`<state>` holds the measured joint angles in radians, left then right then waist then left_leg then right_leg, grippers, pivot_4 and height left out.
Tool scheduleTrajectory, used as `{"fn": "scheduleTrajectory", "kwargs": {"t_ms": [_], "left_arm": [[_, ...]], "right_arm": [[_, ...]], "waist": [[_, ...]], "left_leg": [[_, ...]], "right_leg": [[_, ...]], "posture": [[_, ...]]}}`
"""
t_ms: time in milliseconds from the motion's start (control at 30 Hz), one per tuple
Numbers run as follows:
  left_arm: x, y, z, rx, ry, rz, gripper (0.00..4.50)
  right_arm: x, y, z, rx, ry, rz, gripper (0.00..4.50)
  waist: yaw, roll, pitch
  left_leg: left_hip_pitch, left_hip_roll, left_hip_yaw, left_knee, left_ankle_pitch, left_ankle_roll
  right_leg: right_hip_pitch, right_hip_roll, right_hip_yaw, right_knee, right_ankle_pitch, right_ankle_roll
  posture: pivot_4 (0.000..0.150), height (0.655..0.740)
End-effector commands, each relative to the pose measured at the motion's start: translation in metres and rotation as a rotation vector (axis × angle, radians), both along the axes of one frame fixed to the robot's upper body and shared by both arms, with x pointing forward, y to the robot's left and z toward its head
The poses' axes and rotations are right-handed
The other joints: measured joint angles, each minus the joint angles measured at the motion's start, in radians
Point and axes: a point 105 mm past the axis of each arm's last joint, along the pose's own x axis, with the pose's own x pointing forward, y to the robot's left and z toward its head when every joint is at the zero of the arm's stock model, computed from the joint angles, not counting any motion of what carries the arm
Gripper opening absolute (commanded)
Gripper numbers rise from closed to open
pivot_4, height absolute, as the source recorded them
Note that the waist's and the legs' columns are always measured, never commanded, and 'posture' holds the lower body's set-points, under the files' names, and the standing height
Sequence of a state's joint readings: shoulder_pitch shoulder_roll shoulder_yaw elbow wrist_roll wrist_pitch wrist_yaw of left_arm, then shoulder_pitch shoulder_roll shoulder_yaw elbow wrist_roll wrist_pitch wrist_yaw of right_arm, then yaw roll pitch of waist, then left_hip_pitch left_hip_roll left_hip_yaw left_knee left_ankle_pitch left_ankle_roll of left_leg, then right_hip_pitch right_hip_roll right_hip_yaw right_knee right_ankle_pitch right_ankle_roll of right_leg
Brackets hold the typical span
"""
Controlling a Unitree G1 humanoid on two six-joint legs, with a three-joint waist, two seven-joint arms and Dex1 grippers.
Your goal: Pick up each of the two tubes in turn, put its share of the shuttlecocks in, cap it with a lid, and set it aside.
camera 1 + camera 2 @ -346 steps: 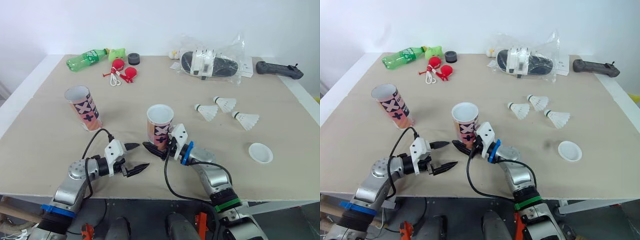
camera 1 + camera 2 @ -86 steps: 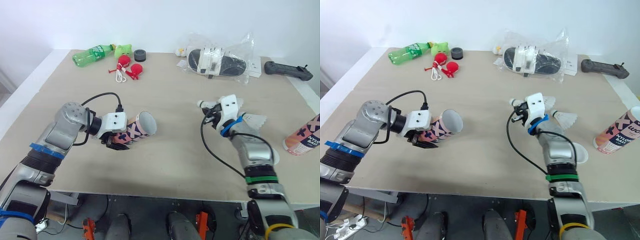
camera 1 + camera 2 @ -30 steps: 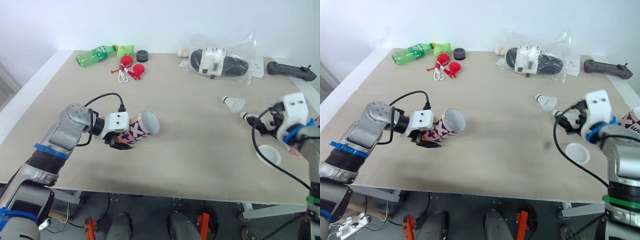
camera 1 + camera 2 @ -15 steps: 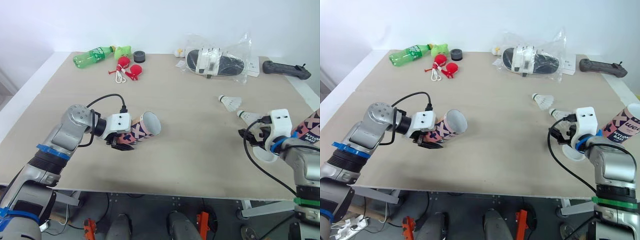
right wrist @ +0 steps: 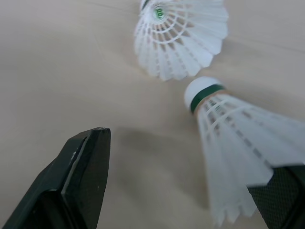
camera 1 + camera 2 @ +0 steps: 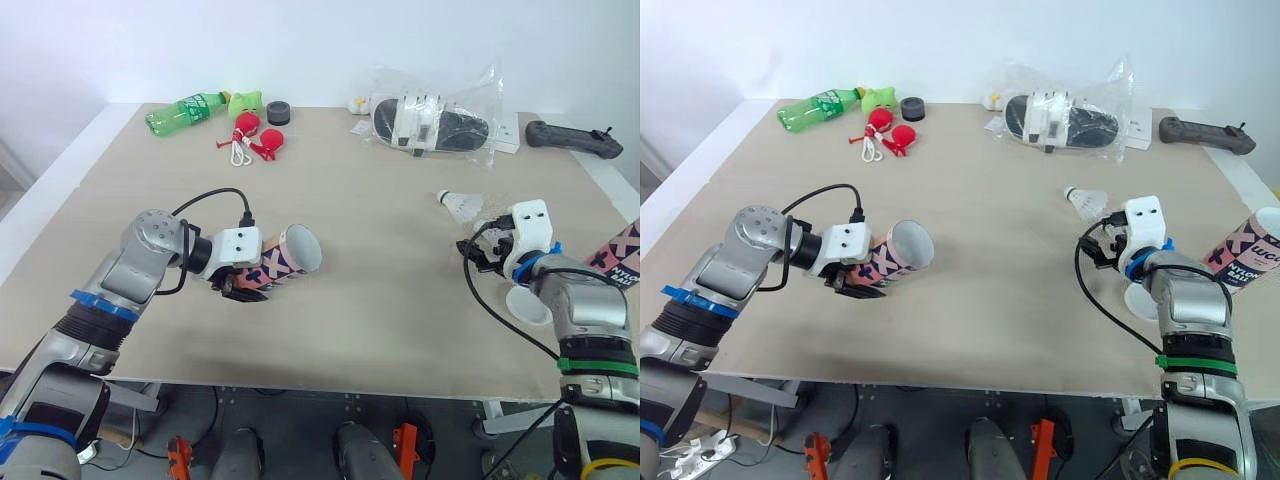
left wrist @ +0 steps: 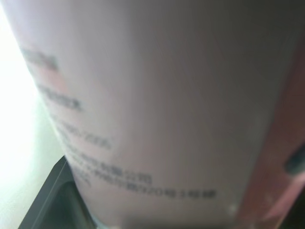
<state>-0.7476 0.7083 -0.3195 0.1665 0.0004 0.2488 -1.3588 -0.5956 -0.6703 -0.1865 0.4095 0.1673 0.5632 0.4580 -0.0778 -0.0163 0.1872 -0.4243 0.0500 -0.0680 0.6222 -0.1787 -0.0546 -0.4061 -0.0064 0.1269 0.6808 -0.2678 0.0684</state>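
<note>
Right tool [image 6: 478,252] gapes open, the shuttlecock [image 5: 233,143] hard to one side; closing could flick it away or crush its feathers. Left tool [image 6: 240,289] clamps the tilted tube [image 6: 285,262].

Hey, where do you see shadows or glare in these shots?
Left eye view: a soft shadow on the table under the tube held by the left gripper, and glints on the plastic bag. Left wrist view: bright washout along one edge beside the tube. Right wrist view: a faint shadow beside the nearer shuttlecock.
</note>
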Motion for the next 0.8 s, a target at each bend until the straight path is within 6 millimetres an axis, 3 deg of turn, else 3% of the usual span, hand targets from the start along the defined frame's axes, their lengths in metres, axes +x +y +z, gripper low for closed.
{"fn": "scheduleTrajectory", "kwargs": {"t_ms": [33,133,367,567,800], "left_arm": [[-0.001,-0.001,0.003,0.005,-0.011,-0.006,3.13],[-0.002,-0.001,0.002,0.006,-0.010,-0.008,3.13],[-0.001,-0.001,0.003,0.007,-0.012,-0.010,3.13],[-0.001,-0.001,0.003,0.005,-0.013,-0.006,3.13],[-0.002,0.001,0.002,0.002,-0.012,0.002,3.13]], "right_arm": [[0.006,-0.004,0.010,-0.017,-0.047,-0.015,4.33],[0.008,-0.003,0.008,-0.021,-0.049,-0.011,3.53],[0.012,-0.002,0.008,-0.027,-0.061,-0.008,0.16],[0.003,-0.007,0.023,-0.045,-0.072,0.014,0.07],[-0.044,0.005,0.059,-0.145,-0.003,0.237,0.07]], "waist": [[0.000,0.000,0.000],[0.000,0.000,0.000],[-0.001,0.000,0.000],[0.000,0.000,0.000],[0.002,0.002,0.001]], "left_leg": [[0.000,0.000,0.000,0.000,0.000,0.000],[0.000,0.000,0.000,0.000,0.000,0.000],[0.000,0.000,0.000,0.000,0.000,0.000],[0.000,0.000,0.000,0.000,0.000,0.000],[0.000,0.000,0.000,-0.001,0.000,0.000]], "right_leg": [[0.000,0.000,0.000,0.000,0.000,0.000],[0.000,0.000,0.000,0.000,0.000,0.000],[0.000,0.000,0.000,0.000,0.000,0.000],[0.000,0.000,0.000,0.000,0.000,0.000],[0.000,0.000,0.000,0.000,-0.001,0.000]], "posture": [[0.150,0.7400],[0.150,0.7400],[0.150,0.7400],[0.150,0.7400],[0.150,0.7400]]}}
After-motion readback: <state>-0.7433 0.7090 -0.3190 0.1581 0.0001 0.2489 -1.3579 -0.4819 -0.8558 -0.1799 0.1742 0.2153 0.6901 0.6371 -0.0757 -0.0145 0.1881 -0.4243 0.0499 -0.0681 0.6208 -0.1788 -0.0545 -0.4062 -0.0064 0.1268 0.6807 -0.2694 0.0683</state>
